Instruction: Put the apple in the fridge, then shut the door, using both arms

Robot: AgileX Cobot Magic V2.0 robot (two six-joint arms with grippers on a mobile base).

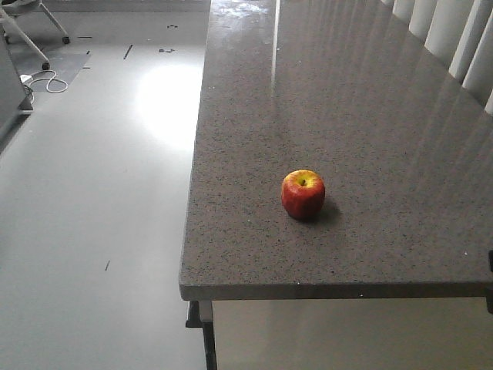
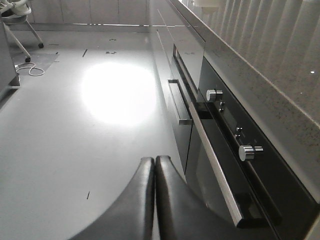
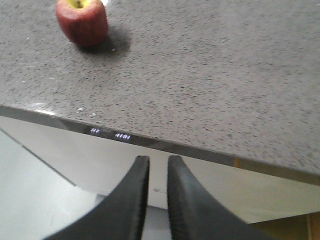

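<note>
apple [image 1: 303, 193] alone on counter [image 1: 370, 116] | oven [image 2: 235, 165] below | L end effector [image 2: 154, 162] pressed closed | R end effector [image 3: 158, 162] narrow gap, holds nothing

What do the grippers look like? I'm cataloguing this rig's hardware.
Only the fingers show, in the wrist views. The left gripper has two smooth, glossy black fingers, broad at the base and curving to narrow rounded tips. The right gripper has the same pair. No cables, markings or arm segments are visible.
</note>
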